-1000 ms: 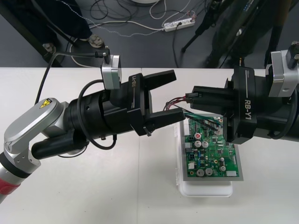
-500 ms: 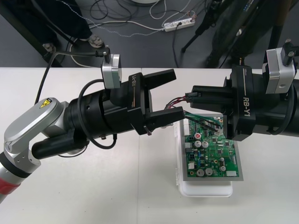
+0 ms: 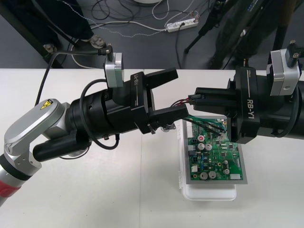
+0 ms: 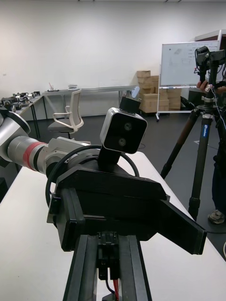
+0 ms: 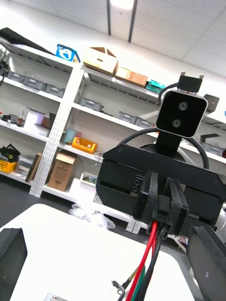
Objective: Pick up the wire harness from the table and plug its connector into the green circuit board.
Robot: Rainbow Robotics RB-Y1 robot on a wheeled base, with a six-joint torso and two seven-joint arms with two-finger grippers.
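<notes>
right tool (image 3: pixel 198 99): clamped on plug of wire harness (image 3: pixel 180 102), above far edge of green circuit board (image 3: pixel 216 156). left tool (image 3: pixel 175 95): fingers spread wide, gripping nothing, above surface (image 3: pixel 118 190), left of board.

Table (image 3: pixel 95 190): plain, light surface; bare stretch over the near left side and along the near edge. Its far edge runs straight across the front view.

Beyond that edge: strip of dark grey floor (image 3: pixel 142 52).

On the floor:
- white power strip (image 3: pixel 182 23), lying at a slant, near the middle of the strip of floor
- white cable (image 3: pixel 128 23), running from the power strip's left end away to the left
- loose loops of thin black cables (image 3: pixel 111 9) behind the white one, overlapping each other
- black tripod leg (image 3: pixel 198 34), just right of the power strip, slanting down to the floor
- dark slanted bar (image 3: pixel 26 37), far left, reaching down towards the table's far edge
</notes>
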